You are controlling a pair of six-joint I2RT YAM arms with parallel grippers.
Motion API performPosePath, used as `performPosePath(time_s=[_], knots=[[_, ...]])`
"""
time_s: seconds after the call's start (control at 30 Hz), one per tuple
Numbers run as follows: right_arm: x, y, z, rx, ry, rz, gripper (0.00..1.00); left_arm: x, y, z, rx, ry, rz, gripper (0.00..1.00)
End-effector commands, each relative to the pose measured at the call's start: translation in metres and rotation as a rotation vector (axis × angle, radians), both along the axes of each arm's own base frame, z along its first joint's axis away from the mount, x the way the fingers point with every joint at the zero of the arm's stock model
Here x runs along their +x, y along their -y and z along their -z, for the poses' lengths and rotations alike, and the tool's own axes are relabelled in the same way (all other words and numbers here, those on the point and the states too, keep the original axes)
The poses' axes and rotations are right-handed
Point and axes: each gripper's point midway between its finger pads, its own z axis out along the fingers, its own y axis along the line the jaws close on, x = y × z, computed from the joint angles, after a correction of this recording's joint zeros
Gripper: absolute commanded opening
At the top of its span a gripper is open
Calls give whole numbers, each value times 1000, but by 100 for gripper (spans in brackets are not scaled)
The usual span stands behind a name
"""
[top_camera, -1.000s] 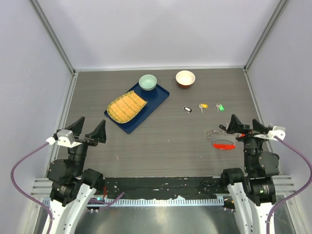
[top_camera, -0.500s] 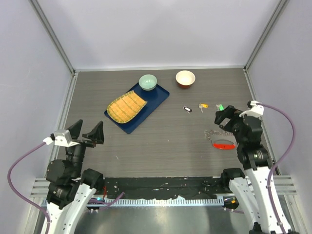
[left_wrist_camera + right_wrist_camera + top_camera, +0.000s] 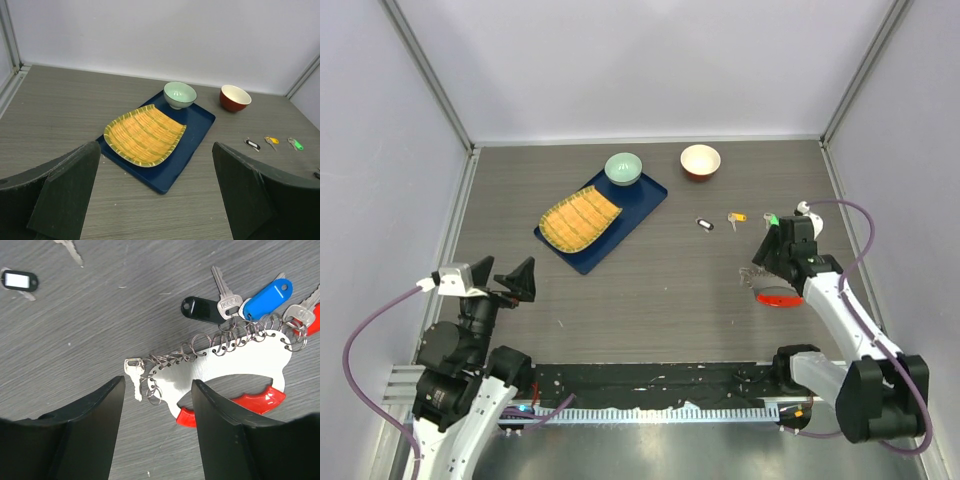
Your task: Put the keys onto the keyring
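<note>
The table point(image 3: 660, 300) is grained in grey. On the far left, a dark blue tray point(image 3: 648, 203) is seen with a yellow woven plate point(image 3: 580, 220), striped green at the rim, and a pale green bowl point(image 3: 623, 168). The red-brown bowl point(image 3: 700, 161) is cream inside. The key heads are coloured black point(image 3: 704, 224), yellow point(image 3: 737, 217) and green point(image 3: 772, 220). The keyring point(image 3: 235, 365) is silver and red, hung with a blue tag point(image 3: 265, 297) and a black tag point(image 3: 202, 310).

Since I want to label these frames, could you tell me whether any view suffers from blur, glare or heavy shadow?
Top view: even, soft light, no glare, but the keys are tiny specks. Left wrist view: sharp on the tray, its own fingers dark in front. Right wrist view: the keyring is crisp, with only faint shadows.
</note>
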Motion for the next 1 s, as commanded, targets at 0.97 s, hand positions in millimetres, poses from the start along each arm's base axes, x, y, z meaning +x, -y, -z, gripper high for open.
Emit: performPosePath(time_s=[0.97], knots=[[-25, -124, 77, 39, -204, -347, 31, -13, 1, -6, 13, 37, 38, 100]])
